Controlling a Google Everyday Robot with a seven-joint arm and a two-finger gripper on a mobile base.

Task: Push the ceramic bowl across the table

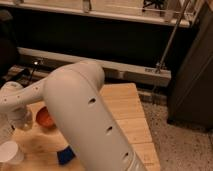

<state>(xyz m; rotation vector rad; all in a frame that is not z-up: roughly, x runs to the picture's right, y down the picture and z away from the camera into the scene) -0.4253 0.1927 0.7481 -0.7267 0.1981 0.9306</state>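
Observation:
The ceramic bowl (45,118), small, round and glossy orange-brown, sits on the left part of the light wooden table (127,107). My white arm fills the foreground and curves left over the tabletop. My gripper (20,119) is at the arm's far-left end, low over the table, just left of the bowl and next to its rim. The arm hides part of the bowl's right side.
A white paper cup (10,152) stands at the table's near left corner. A blue object (65,156) lies near the front edge, partly under my arm. A dark wall with a metal rail (125,67) runs behind the table. A dark cabinet (192,75) stands at the right.

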